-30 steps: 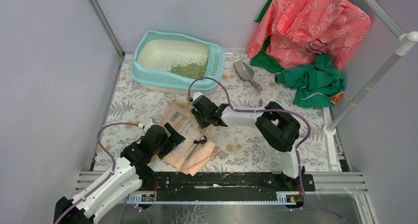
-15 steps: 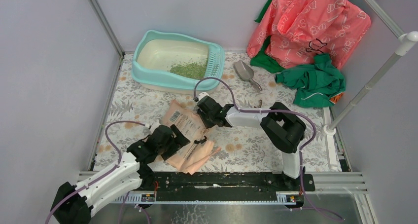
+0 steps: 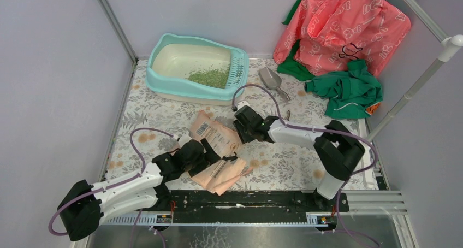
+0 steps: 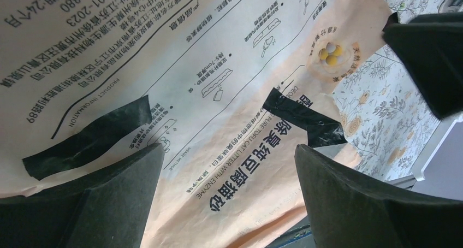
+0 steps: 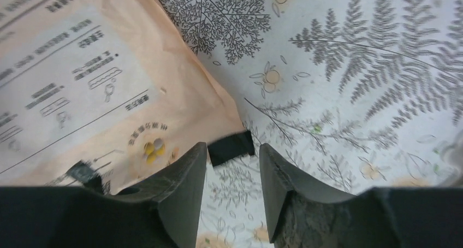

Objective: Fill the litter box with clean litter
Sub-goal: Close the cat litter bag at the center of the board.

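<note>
Litter box [image 3: 154, 84] unchanged at the far left of the table. Paper bag [image 3: 215, 136] lies flat and has slid slightly right since a second ago. Both arms have shifted right with it.

- Left gripper [image 4: 228, 149]: jaws wide, over the bag's print, gripping nothing.
- Right gripper [image 5: 232, 149]: jaws narrowly parted at the bag's corner, empty.

Clean litter [image 3: 210, 77]: same small heap by the grille. Judgement: no filling progress.

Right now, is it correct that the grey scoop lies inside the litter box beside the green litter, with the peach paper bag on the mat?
Not quite: the top external view shows the grey scoop lying outside the litter box, on the floral mat by its grille end. The green litter is inside, and the peach paper bag is on the mat.
</note>
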You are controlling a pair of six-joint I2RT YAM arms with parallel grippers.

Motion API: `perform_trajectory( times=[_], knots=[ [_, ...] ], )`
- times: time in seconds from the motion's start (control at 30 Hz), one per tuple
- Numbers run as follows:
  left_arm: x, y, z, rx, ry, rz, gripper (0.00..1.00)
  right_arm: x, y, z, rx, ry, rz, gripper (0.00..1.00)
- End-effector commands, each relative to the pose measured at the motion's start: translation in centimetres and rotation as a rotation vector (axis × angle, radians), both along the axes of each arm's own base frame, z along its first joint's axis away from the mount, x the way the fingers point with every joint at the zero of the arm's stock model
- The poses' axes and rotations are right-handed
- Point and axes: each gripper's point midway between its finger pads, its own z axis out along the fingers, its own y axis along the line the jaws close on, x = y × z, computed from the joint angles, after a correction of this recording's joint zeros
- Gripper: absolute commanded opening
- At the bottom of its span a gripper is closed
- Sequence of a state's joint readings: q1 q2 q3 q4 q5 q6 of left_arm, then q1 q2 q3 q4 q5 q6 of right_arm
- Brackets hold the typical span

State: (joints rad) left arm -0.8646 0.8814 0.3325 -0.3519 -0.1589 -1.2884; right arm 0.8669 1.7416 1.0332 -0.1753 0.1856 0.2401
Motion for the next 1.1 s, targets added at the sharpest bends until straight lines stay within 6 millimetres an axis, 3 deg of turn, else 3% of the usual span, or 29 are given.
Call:
perform_trajectory(
  times=[0.0,0.13,0.3,0.43,0.6,0.83,1.07],
  knots=[
    [0.5,-0.2,0.4,0.026,-0.015,-0.003,0.99,0.5,-0.6,5.6,0.082,-0.094,-0.039,0.5],
    [0.8,-0.5,1.2,0.014,-0.037,-0.012,0.99,-0.9,-1.6,7.3,0.107,-0.08,-0.033,0.5],
    [1.1,0.1,3.0,0.021,-0.083,-0.005,0.99,-3.3,-3.3,5.6,0.112,-0.028,-0.043,0.5],
    [1.1,1.2,3.8,0.04,-0.11,0.013,0.99,-4.3,-3.3,5.1,0.144,0.002,-0.04,0.51],
    [0.4,2.6,2.9,0.066,-0.09,0.044,0.99,-4.4,-2.5,5.8,0.171,0.006,-0.029,0.49],
    [-0.5,6.2,1.8,0.12,-0.077,0.168,0.99,-5.4,-2.2,6.2,0.18,0.026,0.001,0.46],
    [-1.3,6.4,-0.4,0.138,-0.031,0.166,0.99,-6.8,-2.5,6.3,0.18,0.038,0.024,0.46]
  ],
)
